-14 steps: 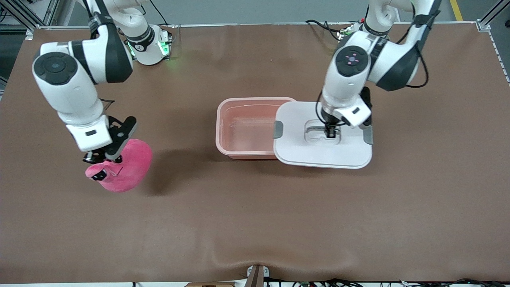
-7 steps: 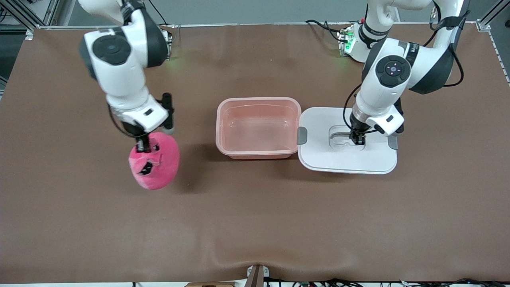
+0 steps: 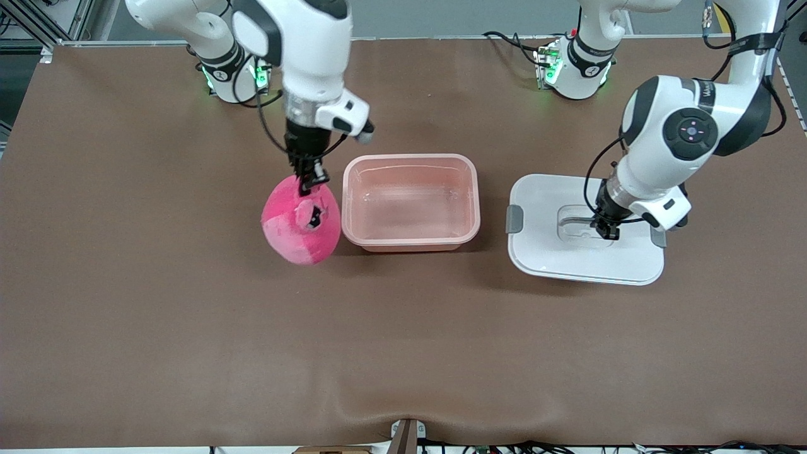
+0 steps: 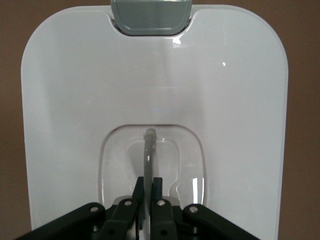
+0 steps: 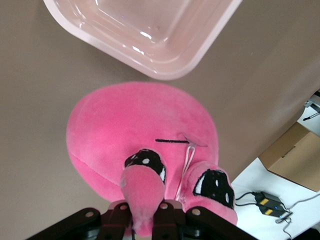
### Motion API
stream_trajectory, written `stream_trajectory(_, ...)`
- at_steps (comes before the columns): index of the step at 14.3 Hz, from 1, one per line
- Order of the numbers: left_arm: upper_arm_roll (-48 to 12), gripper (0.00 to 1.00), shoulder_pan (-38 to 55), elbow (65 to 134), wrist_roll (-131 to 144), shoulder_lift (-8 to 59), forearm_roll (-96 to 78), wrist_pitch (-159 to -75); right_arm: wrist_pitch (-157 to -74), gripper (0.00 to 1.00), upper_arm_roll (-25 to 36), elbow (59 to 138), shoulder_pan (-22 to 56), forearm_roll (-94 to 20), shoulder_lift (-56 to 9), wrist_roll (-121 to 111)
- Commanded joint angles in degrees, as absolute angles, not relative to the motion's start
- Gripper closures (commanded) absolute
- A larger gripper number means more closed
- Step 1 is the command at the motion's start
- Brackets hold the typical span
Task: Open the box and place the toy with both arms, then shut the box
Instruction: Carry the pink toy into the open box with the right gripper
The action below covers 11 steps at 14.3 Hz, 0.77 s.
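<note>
The translucent pink box (image 3: 410, 238) stands open mid-table; its rim also shows in the right wrist view (image 5: 120, 47). My right gripper (image 3: 310, 184) is shut on one bulging eye (image 5: 142, 190) of the pink plush toy (image 3: 301, 221) and holds it hanging in the air just beside the box, toward the right arm's end. The white lid (image 3: 567, 258) with grey clips is beside the box toward the left arm's end. My left gripper (image 3: 606, 232) is shut on the lid's thin grey centre handle (image 4: 149, 155). The lid (image 4: 75, 100) fills the left wrist view.
Brown table mat (image 3: 403, 347) covers the whole table. The arm bases with green lights stand along the table edge farthest from the front camera. A cardboard box (image 5: 295, 155) and a cabled device show off the table in the right wrist view.
The right arm has carried the toy through the air toward the box, to just beside it. The left arm has moved the lid farther from the box, toward its own end.
</note>
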<state>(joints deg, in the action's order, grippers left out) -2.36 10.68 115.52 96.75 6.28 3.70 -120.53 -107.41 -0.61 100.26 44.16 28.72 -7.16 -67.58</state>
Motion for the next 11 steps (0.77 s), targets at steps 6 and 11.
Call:
stream_trajectory(6,-2.9,1.0,9.2,116.6,94.1,5.4,2.5,-121.4,-97.0,1.0,0.2,94.8,54.3,32.0,-12.9,-59.8)
stream_trajectory(11,-2.9,1.0,9.1,116.6,92.2,5.4,2.5,-121.4,-96.9,1.0,0.1,94.7,56.9,32.8,-15.4,-55.6)
